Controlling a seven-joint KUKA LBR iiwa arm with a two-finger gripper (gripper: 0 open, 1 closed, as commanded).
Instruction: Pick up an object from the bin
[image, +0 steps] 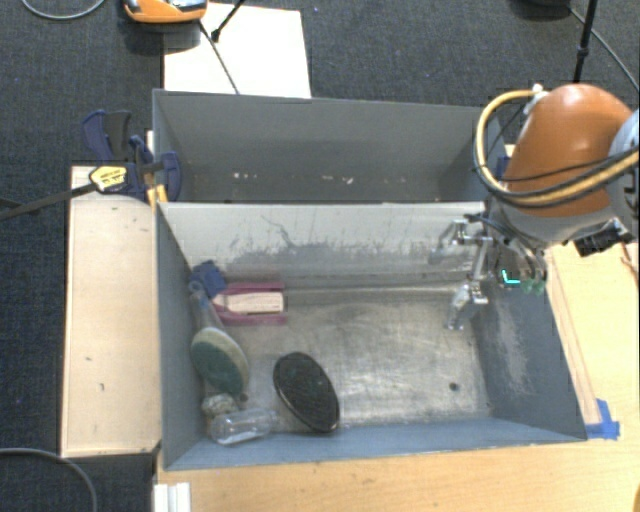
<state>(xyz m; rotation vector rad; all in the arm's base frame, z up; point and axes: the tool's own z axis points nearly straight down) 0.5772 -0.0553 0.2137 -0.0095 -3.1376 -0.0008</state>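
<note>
Grey metal bin holds four things, all at its left: one pink rectangular block, one blue-handled brush with a round green head, one black oval brush, and one small clear plastic piece. My gripper hangs at the right, well apart from them; I cannot tell how wide it stands.

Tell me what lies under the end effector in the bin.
Bare grey floor shows around the end effector, near the back right corner of the bin. The spot directly beneath is covered by it. Nothing loose shows beside it.

Soft even light, faint shadows
</note>
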